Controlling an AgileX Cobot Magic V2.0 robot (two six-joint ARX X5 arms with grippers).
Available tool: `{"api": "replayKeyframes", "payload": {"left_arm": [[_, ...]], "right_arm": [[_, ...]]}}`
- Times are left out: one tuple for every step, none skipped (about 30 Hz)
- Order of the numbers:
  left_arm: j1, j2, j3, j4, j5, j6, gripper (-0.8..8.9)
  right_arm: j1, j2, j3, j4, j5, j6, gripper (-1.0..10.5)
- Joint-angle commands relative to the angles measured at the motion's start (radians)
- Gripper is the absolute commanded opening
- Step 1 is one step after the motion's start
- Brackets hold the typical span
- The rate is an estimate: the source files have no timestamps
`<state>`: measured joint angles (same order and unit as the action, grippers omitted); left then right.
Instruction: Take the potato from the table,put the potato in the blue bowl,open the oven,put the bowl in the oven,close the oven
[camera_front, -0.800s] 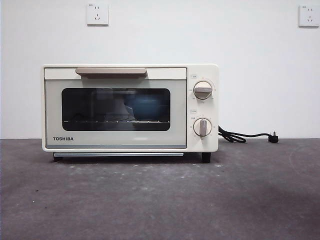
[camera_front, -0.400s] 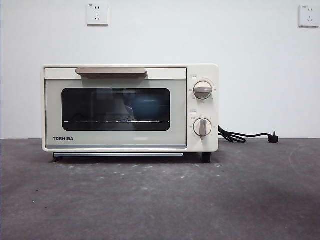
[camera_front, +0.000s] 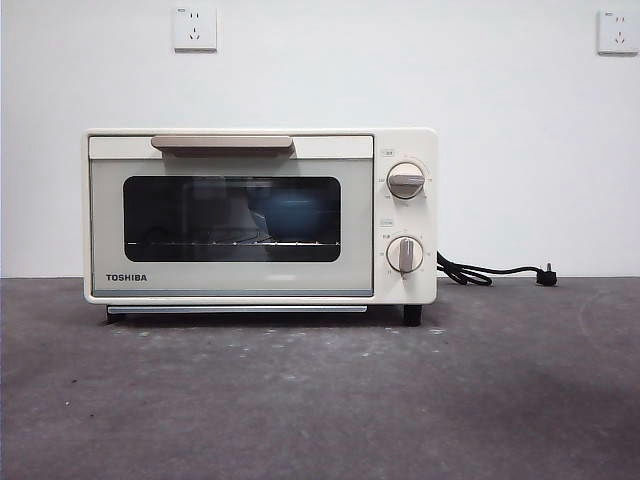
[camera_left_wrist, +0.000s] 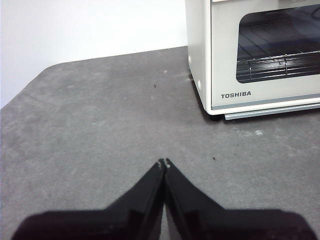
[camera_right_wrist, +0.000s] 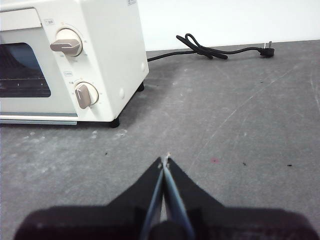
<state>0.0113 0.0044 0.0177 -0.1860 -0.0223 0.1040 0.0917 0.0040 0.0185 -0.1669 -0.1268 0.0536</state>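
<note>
1. Behind the dark glass, the blue bowl (camera_front: 290, 212) sits on the rack of the oven (camera_front: 260, 215), door shut; nothing has shifted over the last second, so the task looks finished.
2. Potato: hidden, presumably in the bowl.
3. Both the left gripper (camera_left_wrist: 163, 163) and right gripper (camera_right_wrist: 164, 161) hang over the surface (camera_front: 320, 400) with fingers closed, empty.
4. A power cord (camera_front: 490, 270) lies beside the oven, obstructing nothing.

Blue bowl (camera_front: 290, 212) inside shut oven (camera_front: 260, 215)

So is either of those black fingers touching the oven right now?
Apart. In each wrist view, bare table lies between the oven and the shut left gripper or right gripper.
</note>
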Motion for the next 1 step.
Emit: {"api": "replayKeyframes", "payload": {"left_arm": [[0.002,-0.002,-0.012,0.005,0.000,-0.006,-0.04]], "right_arm": [[0.001,-0.003,-0.011,-0.006,0.003,0.008,0.0]]}}
